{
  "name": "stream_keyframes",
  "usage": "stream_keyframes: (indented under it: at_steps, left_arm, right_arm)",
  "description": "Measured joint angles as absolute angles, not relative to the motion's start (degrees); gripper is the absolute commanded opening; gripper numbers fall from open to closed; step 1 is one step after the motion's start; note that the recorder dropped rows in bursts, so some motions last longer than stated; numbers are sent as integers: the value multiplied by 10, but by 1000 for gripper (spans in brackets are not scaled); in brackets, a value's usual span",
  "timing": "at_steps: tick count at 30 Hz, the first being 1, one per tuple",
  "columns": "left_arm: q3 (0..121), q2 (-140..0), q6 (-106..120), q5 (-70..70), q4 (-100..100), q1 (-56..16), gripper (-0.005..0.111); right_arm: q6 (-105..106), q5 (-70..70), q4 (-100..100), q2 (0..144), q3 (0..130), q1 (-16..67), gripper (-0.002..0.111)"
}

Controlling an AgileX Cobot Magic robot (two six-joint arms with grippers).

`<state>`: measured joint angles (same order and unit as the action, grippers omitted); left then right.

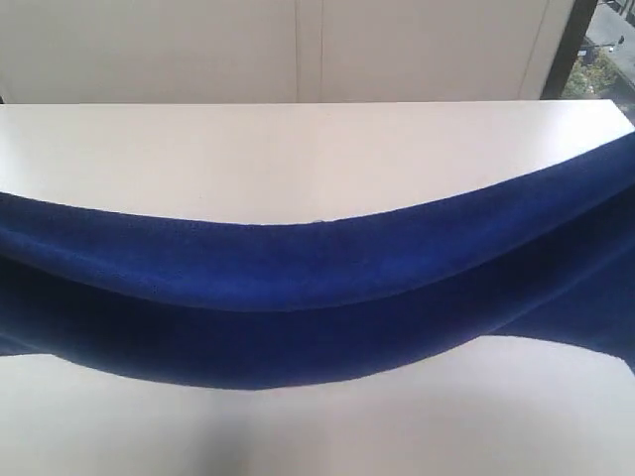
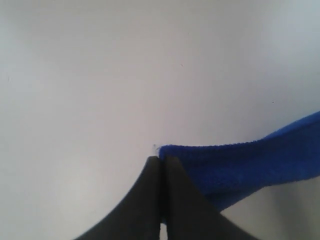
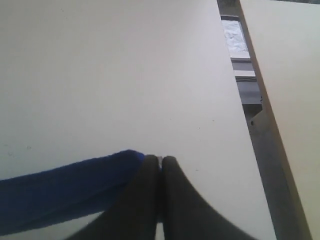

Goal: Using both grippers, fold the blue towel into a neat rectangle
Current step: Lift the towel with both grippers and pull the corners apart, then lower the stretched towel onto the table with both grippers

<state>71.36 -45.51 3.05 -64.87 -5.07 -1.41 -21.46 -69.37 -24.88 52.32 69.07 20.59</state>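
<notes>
The white table (image 1: 298,149) fills the scene, and the blue towel (image 1: 298,288) stretches across its near half from left edge to right edge, sagging in the middle. The left gripper (image 2: 160,162) and right gripper (image 3: 160,162) each pinch one end of the towel, fingers pressed together.

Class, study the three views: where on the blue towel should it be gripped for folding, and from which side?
Grip the blue towel at its two end corners, one from each side, as the left tool and right tool do now. It is long and limp, sagging mid-span, so end grips keep its edge stretched.
</notes>
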Motion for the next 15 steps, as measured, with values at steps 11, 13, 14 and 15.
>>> stream_keyframes:
  at_steps: [11,13,14,15]
  left_arm:
    - [636,-664,-9,-492,-53,-14,0]
    - [615,-757,-15,-400,-53,-14,0]
    - [612,-789,-16,-374,-53,-14,0]
    - [612,-821,-19,-340,-53,-14,0]
  right_arm:
    - [-240,-530,-283,760,648,201,0]
    - [-287,-461,-322,853,647,190,0]
    - [-307,-437,-338,885,647,183,0]
    - [-322,-421,-349,909,648,178,0]
